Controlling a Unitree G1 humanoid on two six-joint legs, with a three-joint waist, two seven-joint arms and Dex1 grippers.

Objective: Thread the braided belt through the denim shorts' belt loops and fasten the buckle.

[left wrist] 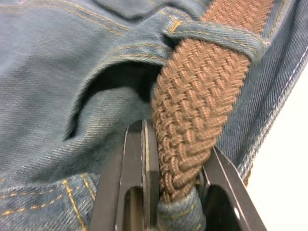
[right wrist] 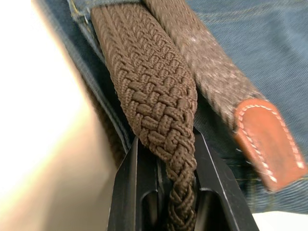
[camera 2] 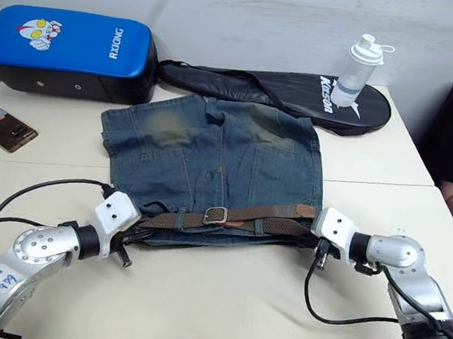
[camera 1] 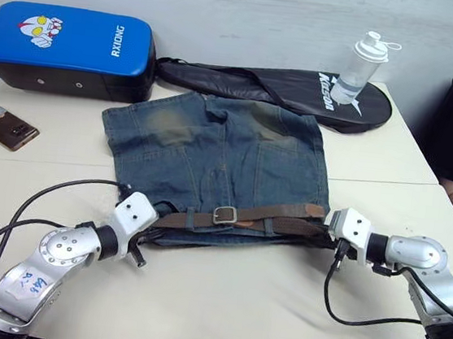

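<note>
Faded denim shorts [camera 1: 215,160] lie flat on a pale desk [camera 1: 236,301], waistband nearest the camera. A braided belt [camera 1: 266,220] runs along the waistband under a belt loop [left wrist: 216,38], its silver buckle [camera 1: 224,215] apparently fastened near the middle. The left pincer [left wrist: 175,192] grips the belt at the shorts' left edge; the right pincer [right wrist: 175,192] clamps it at the right edge, beside the belt's tan leather tip [right wrist: 269,139].

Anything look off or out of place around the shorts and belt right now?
Nothing spilled or damaged. The braided belt runs along the waistband of the denim shorts, with the buckle near the middle. Its leather tip angles up off the waistband beside the right pincer. Both pincers grip the belt's folded ends.
</note>
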